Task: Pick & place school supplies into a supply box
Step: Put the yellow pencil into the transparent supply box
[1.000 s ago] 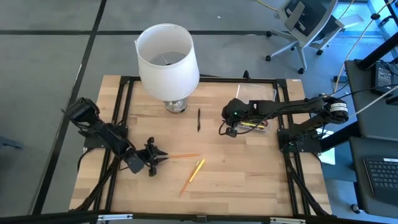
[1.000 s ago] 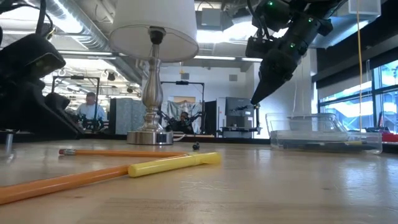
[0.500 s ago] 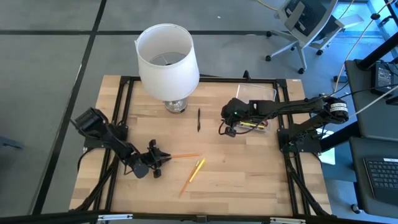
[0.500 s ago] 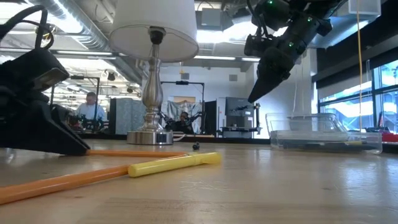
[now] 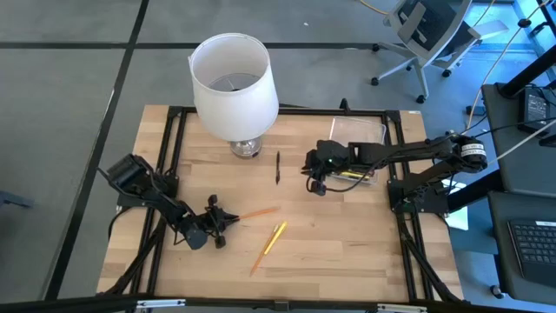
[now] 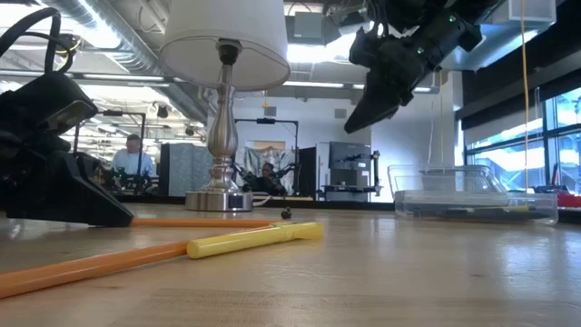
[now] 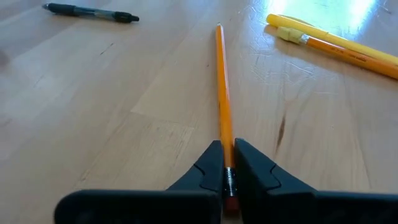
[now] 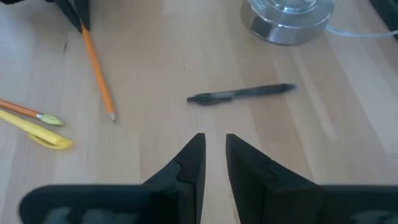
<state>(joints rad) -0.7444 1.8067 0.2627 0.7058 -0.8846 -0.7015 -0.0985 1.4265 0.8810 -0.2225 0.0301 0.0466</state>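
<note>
left gripper point(image 7: 227, 163) fingers pinching orange pencil point(image 7: 221, 87) end, lower left | right gripper point(image 8: 213, 152) narrow, empty | end-grip, pencil might swing loose

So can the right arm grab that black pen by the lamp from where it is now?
Probably yes. The right gripper hangs above the table with nothing between its fingers, and the black pen lies alone on bare wood just beside it. The lamp stands off to one side, and the left gripper is far away, shut on an orange pencil.
</note>
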